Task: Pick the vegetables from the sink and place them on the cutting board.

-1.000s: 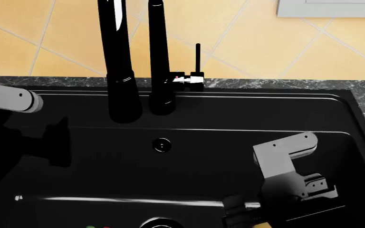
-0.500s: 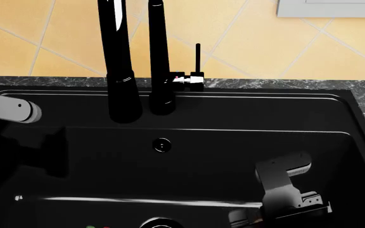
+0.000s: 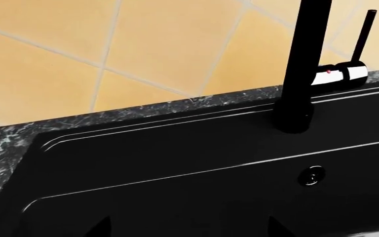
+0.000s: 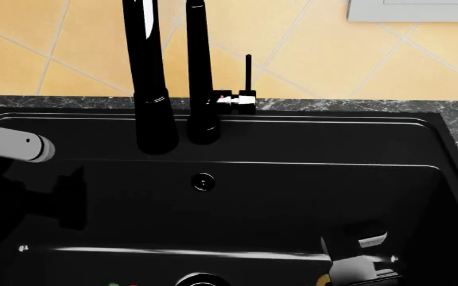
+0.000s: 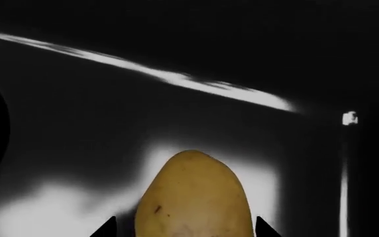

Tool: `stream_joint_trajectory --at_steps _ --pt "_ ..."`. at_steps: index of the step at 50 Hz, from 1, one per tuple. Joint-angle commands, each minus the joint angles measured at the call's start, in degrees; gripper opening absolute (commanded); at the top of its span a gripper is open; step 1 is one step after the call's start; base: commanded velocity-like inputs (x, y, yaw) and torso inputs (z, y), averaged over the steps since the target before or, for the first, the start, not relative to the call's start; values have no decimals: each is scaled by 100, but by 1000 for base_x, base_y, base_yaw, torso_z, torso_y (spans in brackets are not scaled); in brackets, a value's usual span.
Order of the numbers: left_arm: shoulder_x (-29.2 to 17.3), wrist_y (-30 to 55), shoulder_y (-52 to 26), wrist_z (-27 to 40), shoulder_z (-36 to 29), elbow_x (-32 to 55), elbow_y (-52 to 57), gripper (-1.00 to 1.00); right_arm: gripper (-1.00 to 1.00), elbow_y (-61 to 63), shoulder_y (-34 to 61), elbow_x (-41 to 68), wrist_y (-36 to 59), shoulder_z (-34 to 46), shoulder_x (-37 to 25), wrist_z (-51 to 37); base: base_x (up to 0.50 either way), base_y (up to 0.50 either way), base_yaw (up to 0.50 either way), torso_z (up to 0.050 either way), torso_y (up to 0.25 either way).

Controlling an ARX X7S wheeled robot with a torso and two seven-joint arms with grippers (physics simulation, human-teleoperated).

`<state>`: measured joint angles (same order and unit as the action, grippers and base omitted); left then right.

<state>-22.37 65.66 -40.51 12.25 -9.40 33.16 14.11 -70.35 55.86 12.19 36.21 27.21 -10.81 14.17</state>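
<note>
My right arm has sunk lower into the sink (image 4: 309,143) since a second ago, and only its upper part shows at the head view's bottom edge. My right gripper (image 5: 184,228) has its jaws apart, a dark tip on either side of the potato (image 5: 195,197) lying on the black basin floor. My left gripper's (image 3: 188,228) jaws are spread, holding nothing, near the faucet (image 3: 301,64).

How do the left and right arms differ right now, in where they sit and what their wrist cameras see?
The left arm sits high at the sink's back left; the right arm is low at the front right, deep in the basin.

The left wrist view shows only the faucet, the rim and the tiled wall; the right wrist view shows the potato between its fingertips.

Both are over the sink.
</note>
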Motion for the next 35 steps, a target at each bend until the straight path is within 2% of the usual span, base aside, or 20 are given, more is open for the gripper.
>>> stream_joint_trajectory --at_steps 1,2,16,18,22,28,31,35 --pt "129 -110 -127 43 -178 -108 -250 100 100 -458 95 -236 -257 -338 89 108 0 0 0 0 0" --pt "150 -129 -138 49 -194 -120 -280 100 -100 -458 110 -285 -280 -346 89 122 0 0 0 0 0" --pt "186 -175 -97 65 -236 -100 -300 100 -100 -304 150 -546 -532 -603 93 -37 0 0 0 0 0" --pt "199 -174 -102 69 -231 -88 -298 100 -100 1199 -340 -450 367 -647 -146 -118 0 0 0 0 0" --pt "229 -225 -61 58 -272 -89 -313 100 -100 3401 -886 -234 1511 -754 -420 -178 0 0 0 0 0" --pt "273 -182 -83 62 -237 -16 -300 100 -100 5532 -1086 53 2661 -1050 -684 -311 0 0 0 0 0" --pt "178 3 44 17 -106 186 -25 100 -100 6118 -1054 168 3015 -1196 -737 -351 0 0 0 0 3" --pt "146 3 71 -90 -297 188 -17 100 -100 7076 -997 370 3624 -1492 -795 -425 0 0 0 0 0"
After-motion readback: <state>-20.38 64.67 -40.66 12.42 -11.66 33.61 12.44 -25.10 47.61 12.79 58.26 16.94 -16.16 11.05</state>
